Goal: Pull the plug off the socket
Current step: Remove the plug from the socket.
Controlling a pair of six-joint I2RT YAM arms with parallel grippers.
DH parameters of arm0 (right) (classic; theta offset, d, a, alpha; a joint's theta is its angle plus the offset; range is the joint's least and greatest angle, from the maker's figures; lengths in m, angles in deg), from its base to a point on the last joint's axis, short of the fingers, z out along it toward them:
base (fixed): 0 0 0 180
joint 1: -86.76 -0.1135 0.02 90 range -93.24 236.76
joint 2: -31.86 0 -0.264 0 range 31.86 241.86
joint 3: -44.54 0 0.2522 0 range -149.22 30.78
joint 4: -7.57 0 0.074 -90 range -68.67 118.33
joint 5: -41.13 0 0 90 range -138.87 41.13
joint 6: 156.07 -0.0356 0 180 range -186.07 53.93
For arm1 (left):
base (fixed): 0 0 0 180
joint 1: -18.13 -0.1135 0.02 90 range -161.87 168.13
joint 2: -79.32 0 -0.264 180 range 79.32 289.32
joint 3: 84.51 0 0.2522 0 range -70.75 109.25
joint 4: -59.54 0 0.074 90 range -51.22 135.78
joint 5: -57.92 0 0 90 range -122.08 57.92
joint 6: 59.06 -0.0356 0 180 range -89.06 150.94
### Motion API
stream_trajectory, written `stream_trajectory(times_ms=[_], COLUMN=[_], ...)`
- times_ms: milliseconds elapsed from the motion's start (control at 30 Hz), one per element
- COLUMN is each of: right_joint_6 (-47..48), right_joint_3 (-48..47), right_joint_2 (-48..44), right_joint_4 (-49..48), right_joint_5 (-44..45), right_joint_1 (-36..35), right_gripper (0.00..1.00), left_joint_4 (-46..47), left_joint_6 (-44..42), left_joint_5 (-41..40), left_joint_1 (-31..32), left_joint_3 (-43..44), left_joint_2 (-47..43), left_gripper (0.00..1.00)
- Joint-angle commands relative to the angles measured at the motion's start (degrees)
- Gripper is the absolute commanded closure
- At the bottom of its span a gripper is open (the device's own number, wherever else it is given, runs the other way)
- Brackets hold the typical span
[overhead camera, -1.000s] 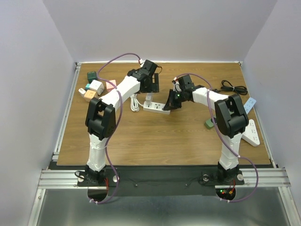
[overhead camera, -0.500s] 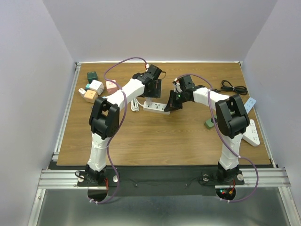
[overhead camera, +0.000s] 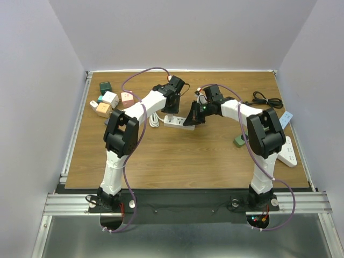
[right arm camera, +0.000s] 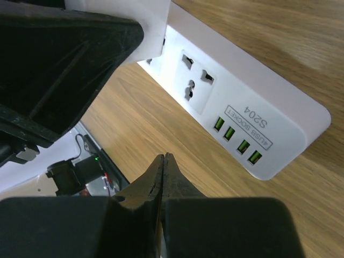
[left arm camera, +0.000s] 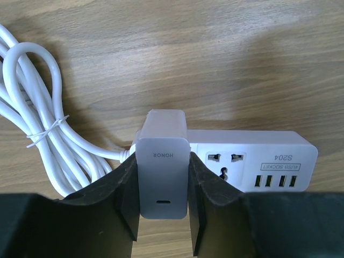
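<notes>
I see a brown wood-grain table [overhead camera: 177, 156] with plain grey walls [overhead camera: 188, 32] on three sides. The white power strip [left arm camera: 269, 158] lies flat mid-table, and the HONOR charger [left arm camera: 163, 153] stands plugged in at its cord end. My left gripper [left arm camera: 163, 177] clamps the charger, one finger pressed on each side. My right gripper [right arm camera: 164, 161] is fully closed and holds nothing, near the strip's USB end (contact? can't tell). The charger pins are hidden. Overhead, the left wrist covers the charger. The coiled white cord [left arm camera: 43, 134] is cut off at the frame edge.

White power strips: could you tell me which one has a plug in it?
The central white plastic strip, bearing a grey HONOR adapter; the far-right one shows none.
</notes>
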Motion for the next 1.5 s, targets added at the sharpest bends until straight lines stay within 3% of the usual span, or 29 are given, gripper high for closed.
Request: stream_trajectory(times_ms=[0,400,533,600,800,867,1000,1467], right_joint_6=[-2.1,-5.5,-5.5,-5.4,-5.2,-5.0,-4.0,2.6], right_joint_3=[-2.0,-4.9,-3.3,-2.6,-1.9,-2.1,-2.4,-0.5], right_joint_2=[0.6,9.2,9.7,9.8,11.2,11.6,12.7,18.3], right_joint_4=[-4.0,-7.6,-7.4,-7.3,-6.5,-5.9,-3.7,6.8], right_joint_5=[-1.6,2.1,5.6,6.5,8.1,8.7,10.9,27.2], right_joint_1=[-0.3,-0.3,-0.3,-0.3,-0.3,-0.3,-0.3,-0.2], right_gripper=[0.99,1.00,0.99,0.99,0.99,1.00,1.00,0.99], left_joint_4=[0.3,0.9,0.7,0.7,0.6,0.4,-0.2,-1.9], left_joint_6=[0.0,1.1,1.0,0.8,0.2,-0.2,-0.4,-1.2], left_joint_5=[1.0,2.2,2.1,2.1,2.1,2.4,2.9,5.6], left_joint_1=[0.3,0.3,0.3,0.3,0.3,0.3,0.3,-2.2], left_joint_3=[-0.9,-2.2,-2.4,-2.9,-3.1,-2.7,-1.9,4.4], left_joint_2=[-1.3,-2.0,-2.0,-1.9,-1.0,-0.6,-0.6,-3.8], left_gripper=[1.00,0.99,0.67,0.58,0.55,0.58,1.00,1.00])
